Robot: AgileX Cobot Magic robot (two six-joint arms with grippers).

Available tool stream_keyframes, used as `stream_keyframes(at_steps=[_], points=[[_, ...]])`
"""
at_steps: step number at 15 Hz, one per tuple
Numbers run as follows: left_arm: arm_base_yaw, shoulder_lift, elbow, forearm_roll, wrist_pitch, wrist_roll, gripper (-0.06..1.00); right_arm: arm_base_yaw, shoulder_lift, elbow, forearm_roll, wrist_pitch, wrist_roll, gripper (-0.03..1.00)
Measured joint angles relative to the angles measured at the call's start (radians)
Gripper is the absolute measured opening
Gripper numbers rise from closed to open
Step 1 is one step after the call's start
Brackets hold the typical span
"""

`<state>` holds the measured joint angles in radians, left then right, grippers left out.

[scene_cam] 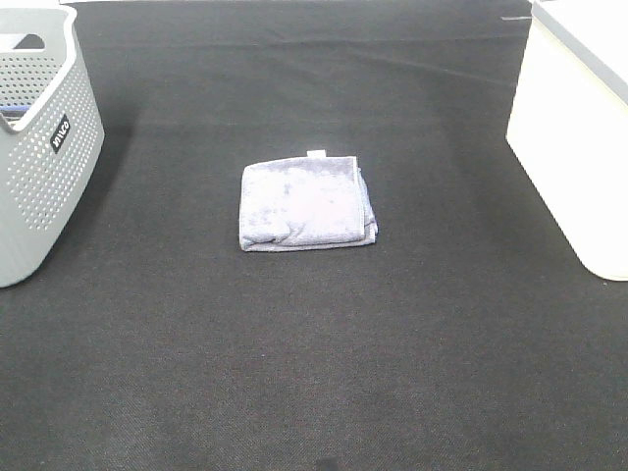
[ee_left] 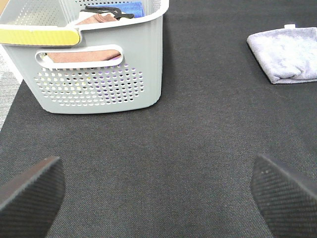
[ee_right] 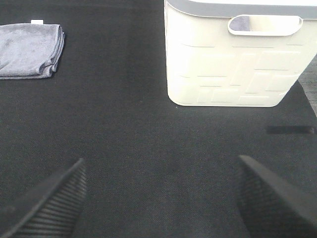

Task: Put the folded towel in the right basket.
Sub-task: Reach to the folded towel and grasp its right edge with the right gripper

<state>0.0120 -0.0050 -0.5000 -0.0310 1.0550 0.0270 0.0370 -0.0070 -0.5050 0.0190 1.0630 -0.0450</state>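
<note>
While the right basket (scene_cam: pixel 569 147) is cut off, my left pincer (ee_left: pixel 158 198) and right pincer (ee_right: pixel 158 198) gape wide, towel (scene_cam: pixel 306 203) untouched.

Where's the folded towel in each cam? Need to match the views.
Exterior high: folded towel mid-frame on the black mat, between the gray basket and the white basket.
Left wrist: folded towel apart from the gray basket, cut by the frame edge.
Right wrist: folded towel apart from the white basket, cut by the frame edge.
Shared landmark: the towel's white tag, visible in all three.
</note>
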Motion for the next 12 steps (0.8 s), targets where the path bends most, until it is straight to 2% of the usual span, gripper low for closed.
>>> stream_keyframes(at_steps=[12], points=[[0.000, 0.000, 0.000, 0.000, 0.000, 0.000, 0.97, 0.000, 0.000, 0.000, 0.000, 0.000, 0.000, 0.77]])
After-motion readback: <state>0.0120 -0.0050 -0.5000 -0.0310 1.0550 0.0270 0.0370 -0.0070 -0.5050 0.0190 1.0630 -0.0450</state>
